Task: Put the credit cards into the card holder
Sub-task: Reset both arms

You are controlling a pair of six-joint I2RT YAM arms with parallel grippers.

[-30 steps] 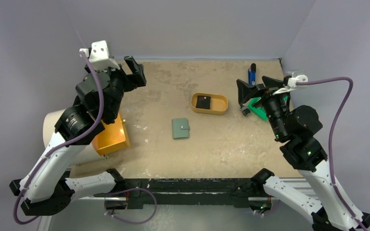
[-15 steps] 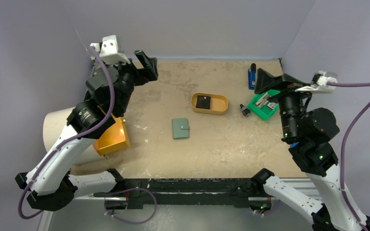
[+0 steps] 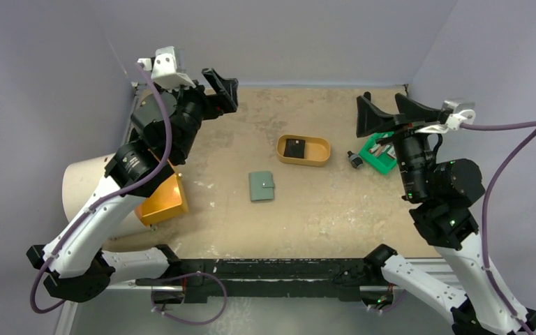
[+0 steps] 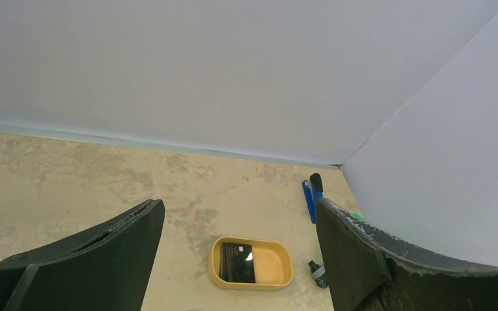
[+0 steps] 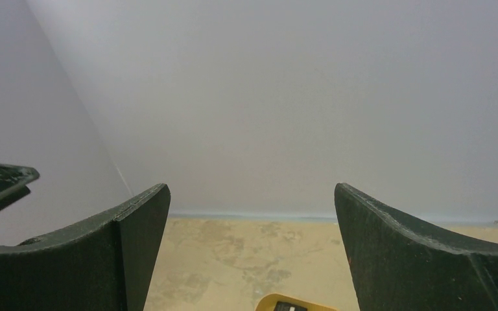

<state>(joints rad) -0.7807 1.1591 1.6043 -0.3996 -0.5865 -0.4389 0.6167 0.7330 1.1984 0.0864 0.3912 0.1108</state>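
Looking at both arms first: we see both sets of jaws spread wide and holding nothing, up in the air off the surface [image 3: 321, 209]. The left gripper [image 3: 222, 91] hangs over the far left corner. From its own camera the left gripper [image 4: 238, 207] shows 2 matte black, wedge-shaped fingers [image 4: 104, 259] with a big gap between them. The right gripper [image 3: 384, 105] is over the far right side, and in its wrist view [image 5: 251, 189] the same 2 dark wedges stand well apart, with mostly the pale grey wall behind them.

The card holder [image 3: 262, 185] lies flat near the middle of the surface, closed. It's a soft-looking sage-green rectangle with a little snap tab on its right edge. It's well apart from both grippers and nothing touches it.

Just beyond it to the right sits a tan oval tray [image 3: 321, 155], smooth with a low rim. A flat black rectangle [image 3: 294, 148] lies in its left half. The left wrist view shows that tray [image 4: 269, 265] too, with the black rectangle [image 4: 235, 262] catching a small glint. We can't tell if it's a card.

The surface itself is a mottled, worn beige board. Other stuff on it:
- a green plastic thing [image 3: 379, 155] under the right gripper
- a tiny black and silver piece [image 3: 354, 160] beside it
- a blue stick [image 4: 311, 197] by the far wall
- a shiny orange box [image 3: 162, 199] at the left edge, next to a pale cylinder [image 3: 84, 183]
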